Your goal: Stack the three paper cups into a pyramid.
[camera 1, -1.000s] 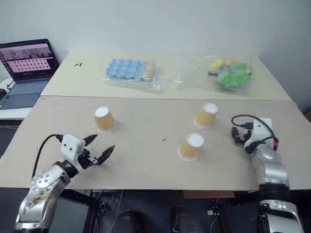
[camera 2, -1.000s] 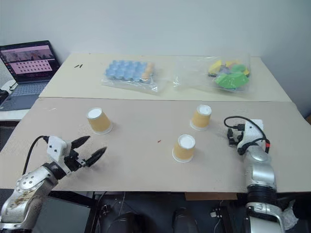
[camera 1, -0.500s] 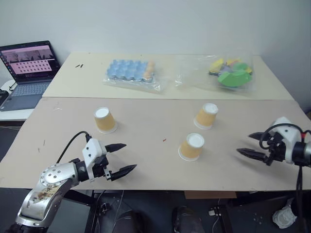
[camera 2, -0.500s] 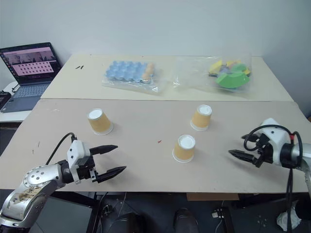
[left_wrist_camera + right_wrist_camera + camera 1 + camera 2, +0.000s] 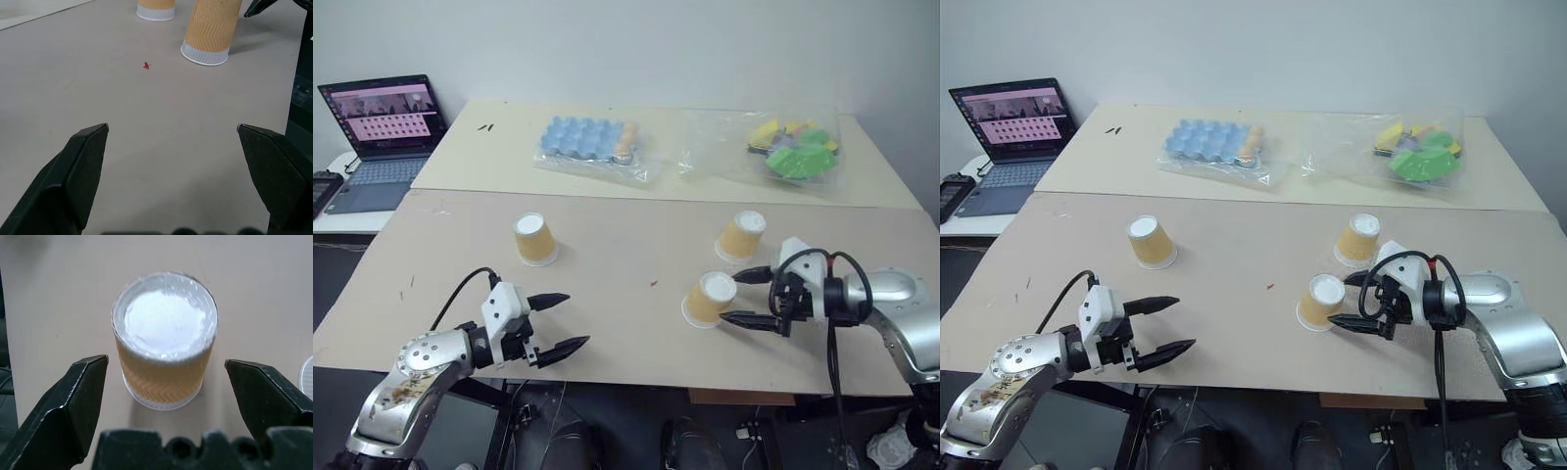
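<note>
Beige worktop (image 5: 607,264) carries three upturned paper cups (image 5: 710,298), unstacked — my right gripper (image 5: 747,297) gapes wide just beside the nearest, my left gripper (image 5: 556,320) released, well apart.

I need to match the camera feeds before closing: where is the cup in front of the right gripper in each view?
Left eye view: cup, lower right of centre, at the right gripper, whose fingers are open.
Right eye view: same cup, right of centre.
Left wrist view: the nearer cup, upside down.
Right wrist view: cup, centre, framed by both fingers.
Shared landmark: red speck on the table.
</note>
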Available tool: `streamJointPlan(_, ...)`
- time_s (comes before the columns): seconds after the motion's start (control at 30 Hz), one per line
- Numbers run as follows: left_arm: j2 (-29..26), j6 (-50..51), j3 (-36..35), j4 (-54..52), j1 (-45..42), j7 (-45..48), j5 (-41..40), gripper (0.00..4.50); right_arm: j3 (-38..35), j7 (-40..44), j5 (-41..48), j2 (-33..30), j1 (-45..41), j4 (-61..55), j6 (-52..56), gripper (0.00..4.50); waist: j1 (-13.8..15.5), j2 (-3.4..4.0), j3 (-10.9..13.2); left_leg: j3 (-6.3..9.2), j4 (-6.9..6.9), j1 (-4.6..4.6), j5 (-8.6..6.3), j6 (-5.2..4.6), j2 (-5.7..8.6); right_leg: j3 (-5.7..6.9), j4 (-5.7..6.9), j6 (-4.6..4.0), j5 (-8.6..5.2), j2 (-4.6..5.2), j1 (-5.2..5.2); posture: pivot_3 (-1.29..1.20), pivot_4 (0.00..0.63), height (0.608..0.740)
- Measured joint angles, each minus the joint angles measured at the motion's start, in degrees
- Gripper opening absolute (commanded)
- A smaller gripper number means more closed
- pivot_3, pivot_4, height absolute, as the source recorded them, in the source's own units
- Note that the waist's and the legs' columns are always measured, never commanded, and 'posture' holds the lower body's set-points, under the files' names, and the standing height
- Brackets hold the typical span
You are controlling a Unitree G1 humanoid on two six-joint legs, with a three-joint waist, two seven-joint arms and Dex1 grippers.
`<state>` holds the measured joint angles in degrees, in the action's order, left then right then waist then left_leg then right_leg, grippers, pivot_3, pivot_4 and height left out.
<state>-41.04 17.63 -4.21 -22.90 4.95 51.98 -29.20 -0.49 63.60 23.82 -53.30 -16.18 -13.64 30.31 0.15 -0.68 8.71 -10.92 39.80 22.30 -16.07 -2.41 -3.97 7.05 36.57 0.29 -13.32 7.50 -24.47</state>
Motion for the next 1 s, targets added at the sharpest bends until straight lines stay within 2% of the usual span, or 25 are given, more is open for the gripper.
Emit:
streamJointPlan(0.43, -0.08, 1.22, -0.64, -0.14, 0.09, -0.88, 0.00, 4.50, 2.02, -0.69, -0.67, 2.29, -2.28, -0.33, 0.94, 4.49, 0.07, 0.00, 0.00, -0.01, 0.02, -0.01, 0.00, 0.00, 0.02, 0.01, 0.02, 0.00, 0.00, 0.00, 0.01, 0.00, 0.150, 0.735)
streamJointPlan(0.53, -0.05, 1.24, -0.64, -0.15, 0.09, -1.22, 0.01, 4.50, 2.18, -0.92, -0.99, 2.53, -2.57, -0.06, 0.93, 3.78, 0.06, 0.00, 0.00, -0.01, 0.02, -0.01, 0.00, 0.00, 0.01, 0.01, 0.03, 0.00, 0.00, 0.00, 0.01, 0.00, 0.150, 0.735)
streamJointPlan(0.63, -0.04, 1.24, -0.65, -0.15, 0.08, -1.30, 0.01, 4.50, 2.32, -1.28, -1.31, 3.00, -3.10, 0.72, 0.81, 2.76, 0.05, 0.00, 0.00, -0.02, 0.02, -0.01, 0.00, 0.00, 0.02, 0.00, 0.03, 0.00, 0.00, 0.00, 0.01, 0.00, 0.150, 0.735)
streamJointPlan(0.67, -0.04, 1.24, -0.65, -0.15, 0.09, -1.30, 0.03, 4.50, 2.38, -1.29, -1.49, 3.08, -3.16, 0.77, 0.75, 2.56, 0.05, 0.00, 0.00, -0.02, 0.02, -0.01, 0.00, 0.00, 0.02, 0.00, 0.03, 0.00, 0.00, 0.00, 0.01, 0.00, 0.150, 0.735)
streamJointPlan(0.87, -0.01, 1.24, -0.66, -0.15, 0.19, -1.30, 0.07, 4.50, 2.68, -1.40, -1.76, 4.30, -4.23, 0.77, 0.76, 2.54, 0.04, 0.00, 0.00, -0.02, 0.03, -0.01, 0.00, 0.00, 0.02, 0.00, 0.05, 0.00, 0.00, 0.00, 0.01, 0.00, 0.150, 0.735)
streamJointPlan(1.0, 0.02, 1.25, -0.78, -0.14, 0.23, -1.32, 0.09, 4.50, 3.52, -1.67, -0.75, 7.11, -10.38, 0.84, 1.69, 2.54, -0.45, 0.00, 0.00, -0.05, 0.04, -0.03, 0.00, 0.01, 0.01, -0.02, 0.12, 0.00, 0.00, -0.01, -0.02, 0.00, 0.150, 0.735)
